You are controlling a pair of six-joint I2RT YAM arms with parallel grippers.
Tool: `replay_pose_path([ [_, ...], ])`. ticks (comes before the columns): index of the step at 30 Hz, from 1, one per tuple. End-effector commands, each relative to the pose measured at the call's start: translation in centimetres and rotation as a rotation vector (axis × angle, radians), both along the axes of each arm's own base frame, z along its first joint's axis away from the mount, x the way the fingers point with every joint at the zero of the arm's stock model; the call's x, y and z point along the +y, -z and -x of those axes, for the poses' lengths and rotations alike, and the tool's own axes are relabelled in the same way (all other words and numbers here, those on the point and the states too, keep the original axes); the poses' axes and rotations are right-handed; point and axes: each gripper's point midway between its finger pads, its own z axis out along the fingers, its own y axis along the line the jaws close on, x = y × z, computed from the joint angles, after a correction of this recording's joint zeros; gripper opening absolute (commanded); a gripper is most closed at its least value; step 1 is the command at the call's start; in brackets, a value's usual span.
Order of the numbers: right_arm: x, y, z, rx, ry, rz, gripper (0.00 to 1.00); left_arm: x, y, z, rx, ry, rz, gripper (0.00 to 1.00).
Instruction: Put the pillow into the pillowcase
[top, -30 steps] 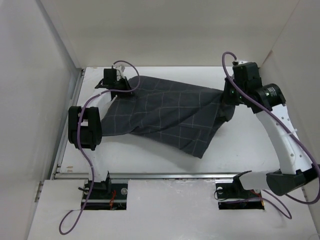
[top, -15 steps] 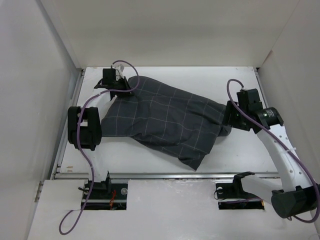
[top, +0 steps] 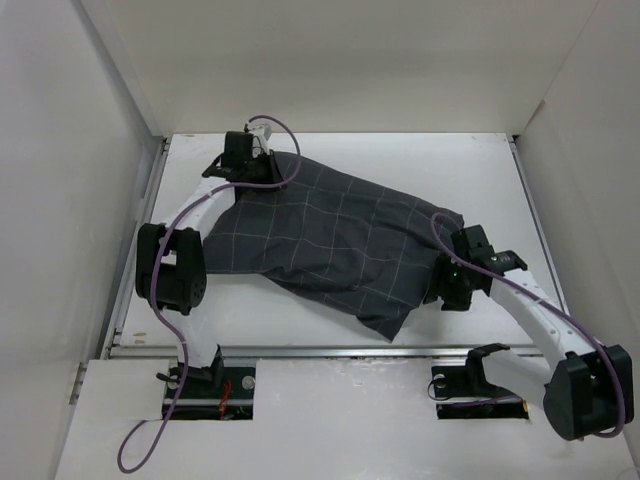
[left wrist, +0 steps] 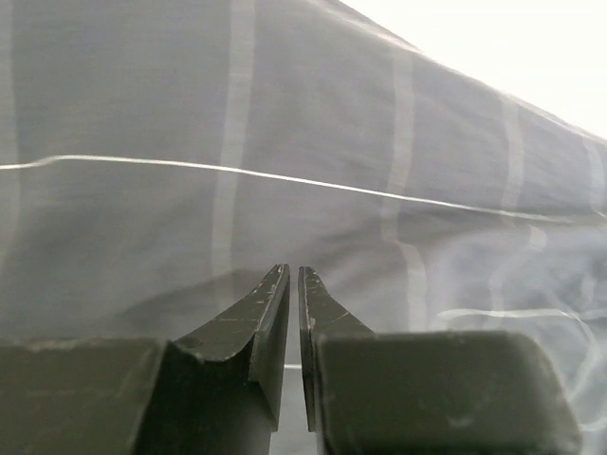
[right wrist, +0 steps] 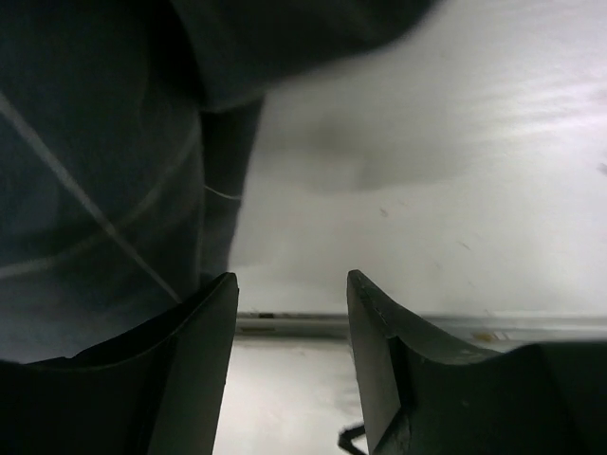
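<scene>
Left pincer (left wrist: pixel 293 277): the fingers are drawn together to a hairline slit, and no cloth is seen between them. The pillowcase (left wrist: pixel 285 142) is spread directly ahead of the tips and fills almost the whole wrist view. Its dark grey weave is crossed by pale check lines. Whether the tips touch the cloth cannot be told.

In the top view this pincer is set at the far left corner of the pillowcase. From there the cloth runs off to the pincer's right and back toward the arm bases, lying plump and rumpled on the white surface (top: pixel 430 165). A purple cable (top: pixel 285 135) is looped over the wrist just behind the pincer.

Right pincer (right wrist: pixel 291 282): the fingers are held apart with nothing between them, and bare surface shows through the gap. The pillowcase's dark edge is seen ahead and to the left of this pincer, just beside the finger on the left of the wrist view. Contact cannot be confirmed. In the top view this pincer is placed low at the near right edge of the cloth. A metal rail (top: pixel 330 350) runs along the surface's near edge, behind the pincer.
</scene>
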Motion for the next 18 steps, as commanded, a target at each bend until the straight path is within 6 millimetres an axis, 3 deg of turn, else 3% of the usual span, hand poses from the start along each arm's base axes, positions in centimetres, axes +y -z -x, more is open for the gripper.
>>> replay_pose_path([
  [1,3.7,-0.4,-4.0,-0.172,-0.057,-0.195,0.55,-1.9,-5.4,0.4,-0.121,0.058,0.015,0.08],
  [2,4.3,-0.2,-4.3,-0.181,-0.073,-0.211,0.55,-2.9,-6.0,1.0,-0.132,0.081,0.019,0.08],
  [5,6.3,-0.9,-5.8,-0.256,-0.133,-0.289,0.55,-4.5,-5.1,2.7,-0.112,0.128,0.024,0.08],
  [6,7.1,-1.8,-5.9,-0.284,-0.171,-0.336,0.55,-5.7,-4.8,3.9,-0.099,0.153,0.03,0.08],
  [8,8.6,-5.7,-6.6,-0.401,-0.241,-0.39,0.54,-6.9,-4.7,4.7,-0.097,0.177,0.038,0.08],
  [9,8.5,-6.8,-6.7,-0.429,-0.252,-0.391,0.54,-8.3,-5.2,5.7,-0.103,0.218,0.05,0.08],
  [10,8.8,-7.8,-6.3,-0.445,-0.279,-0.39,0.54,-8.8,-4.3,6.5,-0.079,0.239,0.051,0.08],
  [12,8.9,-9.6,-5.5,-0.471,-0.307,-0.391,0.54,-10.4,-5.4,8.0,-0.094,0.293,0.103,0.08],
  [14,9.5,-10.1,-4.9,-0.471,-0.339,-0.423,0.54,-12.6,-5.6,10.2,-0.097,0.367,0.123,0.08],
  [18,11.2,-11.3,-6.4,-0.549,-0.401,-0.478,0.54,-15.3,-6.1,14.2,-0.093,0.513,0.11,0.08],
])
